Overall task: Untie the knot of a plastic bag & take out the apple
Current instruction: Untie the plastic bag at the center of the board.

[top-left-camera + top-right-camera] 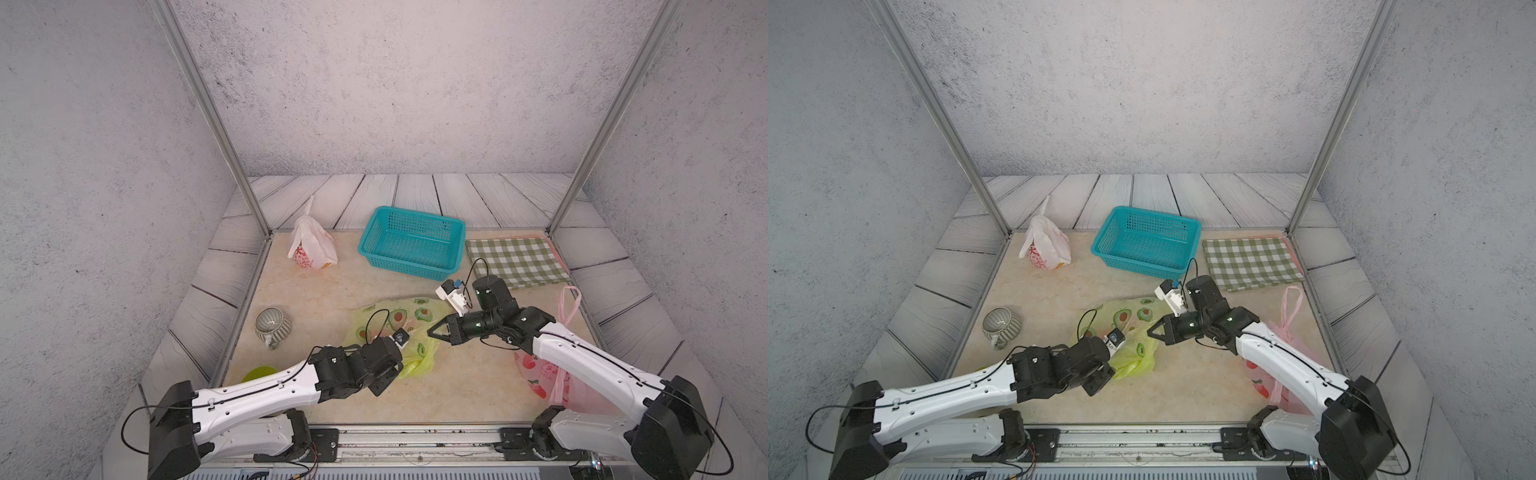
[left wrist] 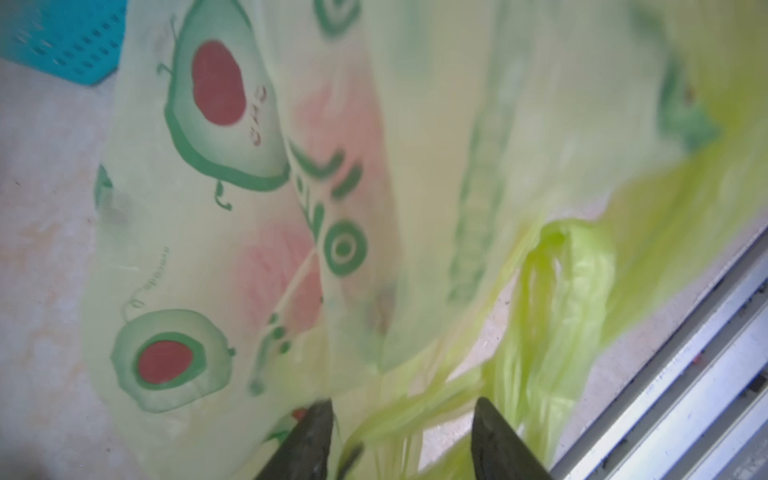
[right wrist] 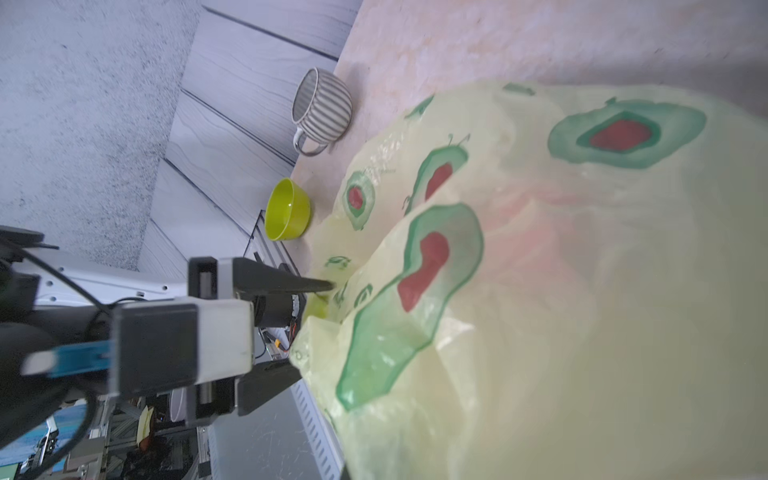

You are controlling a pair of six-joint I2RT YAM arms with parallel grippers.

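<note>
Closest to the lens, the metal rail carries the bases of my two arms, which reach inward over the beige tabletop. Just beyond it, a lime-green bowl peeks out from under my left arm, and a pink strawberry-print bag lies under my right arm. At mid-table my left gripper stands open, its jaws apart with loose strands of the yellow-green avocado-print bag between them. My right gripper is closed, its tip at the bag's edge; whether it pinches any film I cannot tell. The apple sits inside the bag, showing only as a reddish blur through the plastic. A striped mug stands near the table's left edge. At the far end a teal basket sits between a white bag with red print on its left and a green checked cloth on its right.
</note>
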